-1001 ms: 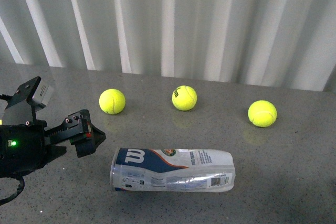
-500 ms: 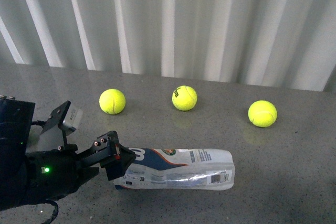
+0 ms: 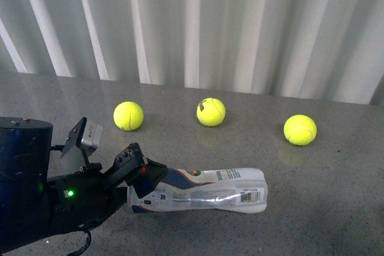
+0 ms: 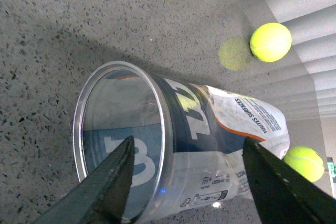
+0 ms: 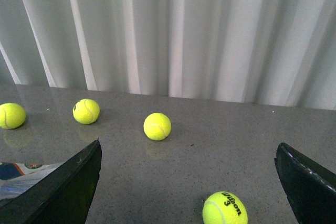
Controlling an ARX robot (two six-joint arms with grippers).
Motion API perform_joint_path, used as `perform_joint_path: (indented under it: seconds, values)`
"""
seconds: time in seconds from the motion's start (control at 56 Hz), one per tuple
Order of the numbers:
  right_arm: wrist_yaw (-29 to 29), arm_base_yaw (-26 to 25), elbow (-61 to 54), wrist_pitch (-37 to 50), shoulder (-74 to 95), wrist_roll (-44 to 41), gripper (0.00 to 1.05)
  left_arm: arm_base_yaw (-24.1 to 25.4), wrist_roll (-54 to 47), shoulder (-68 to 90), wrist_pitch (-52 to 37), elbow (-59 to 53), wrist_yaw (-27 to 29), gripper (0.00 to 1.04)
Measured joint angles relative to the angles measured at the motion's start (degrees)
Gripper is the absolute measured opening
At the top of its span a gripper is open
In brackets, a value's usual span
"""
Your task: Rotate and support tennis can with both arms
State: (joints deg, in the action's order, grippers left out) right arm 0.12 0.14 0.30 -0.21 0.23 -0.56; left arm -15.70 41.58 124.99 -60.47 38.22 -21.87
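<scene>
Over the last second the left gripper (image 3: 143, 171) has travelled from the lower left edge of the front view, where it stood clear of the tennis can (image 3: 210, 193), to the can's left end, which it now overlaps. The can itself has skewed a little, its right end sitting slightly higher in the frame than before.

In the left wrist view the left gripper (image 4: 187, 142) has its jaws partly closed. One finger crosses the can's open, silver-rimmed mouth, and the other lies by the labelled side of the tennis can (image 4: 210, 129). The can's shift as the gripper came in suggests that at least one finger touches the plastic, but I cannot tell which, or whether the can is clamped. The can lies on its side, low and centre in the front view, with the barcode near its right end.

The right gripper (image 5: 187, 145) is wide open and holds nothing. A sliver of the tennis can (image 5: 21, 174) shows at the lower left of its view.

Behind the left gripper, the left arm (image 3: 30, 202) fills the lower left corner, with a small green light (image 3: 70, 193) lit on it.

Three tennis balls (image 3: 210, 112) sit in a row above the can, well apart from it. The grey speckled table (image 3: 336, 208) carries all of this, and a white pleated curtain (image 3: 240, 28) fills the top.
</scene>
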Motion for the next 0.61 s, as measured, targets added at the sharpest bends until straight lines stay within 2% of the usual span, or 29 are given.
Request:
perform_joint_path:
  seconds: [0.197,0.286,0.357,0.465,0.608]
  values:
    - [0.0,0.0,0.0,0.0,0.0,0.0,0.98,-1.66,2.08,1.01,-2.27,-0.11,-0.31,0.22]
    - [0.0,0.0,0.0,0.0,0.0,0.0,0.98,-1.97,2.71,1.05,-2.84,-0.11,-0.72,0.1]
    - [0.0,0.0,0.0,0.0,0.0,0.0,0.98,-2.03,2.86,1.01,-2.89,-0.09,-1.18,0.05]
    - [0.0,0.0,0.0,0.0,0.0,0.0,0.98,-1.86,2.27,-0.74,-1.11,-0.33,-1.51,0.05]
    - [0.0,0.0,0.0,0.0,0.0,0.0,0.98,-0.66,-3.65,-9.81,6.64,-1.86,-5.73,0.04]
